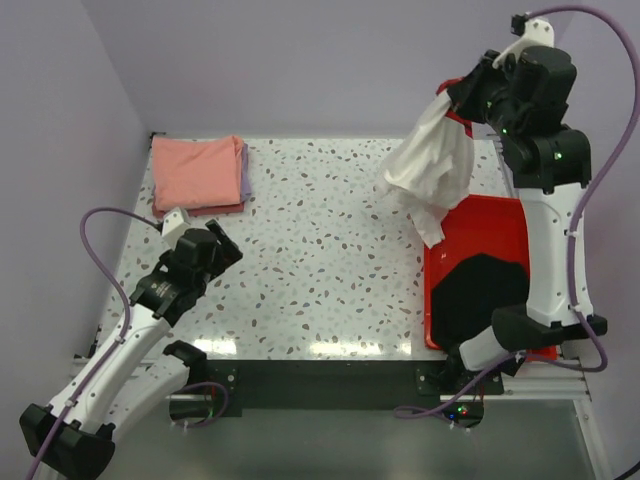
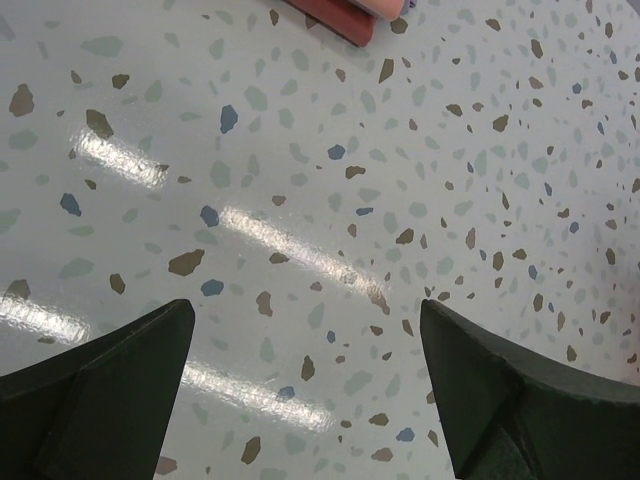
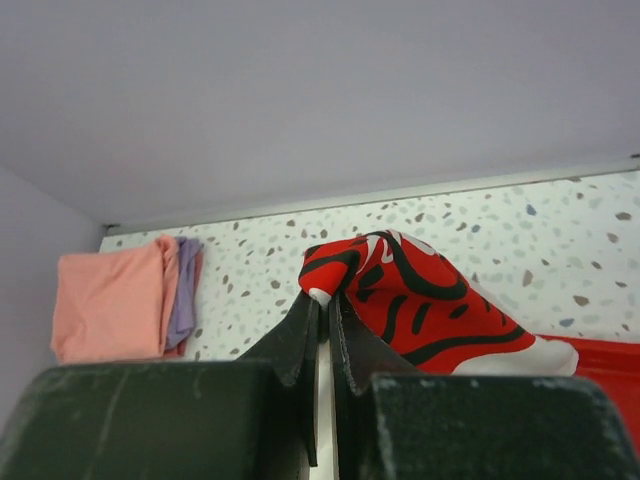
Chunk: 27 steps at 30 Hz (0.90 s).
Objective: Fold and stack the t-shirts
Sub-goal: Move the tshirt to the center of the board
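My right gripper (image 1: 458,95) is shut on the cream-white t-shirt (image 1: 430,170) and holds it high, so it hangs bunched over the red tray's far end. In the right wrist view the gripper (image 3: 324,297) pinches the cloth at its red and black print (image 3: 410,290). The salmon-pink t-shirt (image 1: 195,172) lies folded at the table's far left on top of the lavender one (image 1: 245,170); both show in the right wrist view, pink (image 3: 105,305) and lavender (image 3: 181,300). My left gripper (image 1: 215,245) is open and empty over the speckled table (image 2: 305,305), near the stack.
A red plastic tray (image 1: 490,215) with a dark patch inside lies along the table's right side. The speckled tabletop (image 1: 320,250) is walled at the back and left. A corner of the folded stack (image 2: 340,15) shows at the left wrist view's top edge.
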### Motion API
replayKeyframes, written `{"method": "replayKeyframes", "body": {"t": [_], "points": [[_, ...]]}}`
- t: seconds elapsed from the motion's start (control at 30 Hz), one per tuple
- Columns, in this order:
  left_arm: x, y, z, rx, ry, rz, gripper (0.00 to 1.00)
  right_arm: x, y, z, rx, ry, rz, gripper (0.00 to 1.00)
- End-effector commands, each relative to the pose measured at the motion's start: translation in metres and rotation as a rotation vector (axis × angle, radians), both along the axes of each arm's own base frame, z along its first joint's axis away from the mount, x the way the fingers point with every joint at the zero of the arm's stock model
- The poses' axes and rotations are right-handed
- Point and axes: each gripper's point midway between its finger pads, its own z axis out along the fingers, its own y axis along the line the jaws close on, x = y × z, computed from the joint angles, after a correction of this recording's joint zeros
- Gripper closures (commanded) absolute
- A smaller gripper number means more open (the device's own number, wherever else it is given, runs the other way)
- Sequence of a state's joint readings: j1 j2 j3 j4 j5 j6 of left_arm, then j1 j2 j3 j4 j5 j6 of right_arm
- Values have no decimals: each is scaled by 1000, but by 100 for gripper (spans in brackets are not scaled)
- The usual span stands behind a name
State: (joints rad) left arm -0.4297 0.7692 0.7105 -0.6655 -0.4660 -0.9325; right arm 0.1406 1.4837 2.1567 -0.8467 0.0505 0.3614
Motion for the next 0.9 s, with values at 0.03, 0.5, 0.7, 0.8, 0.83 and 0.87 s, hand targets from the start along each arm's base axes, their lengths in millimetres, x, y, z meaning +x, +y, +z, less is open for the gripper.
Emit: {"method": "replayKeyframes", "body": {"t": [0.03,0.5,0.7,0.8,0.83,0.87], "points": [[-3,0,10,-20,-16,5,0,-6,62,71,-7,-210,170,100],[-24,14,28,-30,-40,41,0,6,216,29,0,-195,423,100],[-33,16,17,-39,-12,45,0,12,247,-70,-14,-36,444,100],[-35,12,7,-49,14,33,0,15,265,-116,-29,38,476,100],[-34,11,3,-52,22,28,0,16,269,-130,-41,66,479,100],[-33,7,1,-66,23,17,0,18,272,-144,-49,93,482,100]]}}
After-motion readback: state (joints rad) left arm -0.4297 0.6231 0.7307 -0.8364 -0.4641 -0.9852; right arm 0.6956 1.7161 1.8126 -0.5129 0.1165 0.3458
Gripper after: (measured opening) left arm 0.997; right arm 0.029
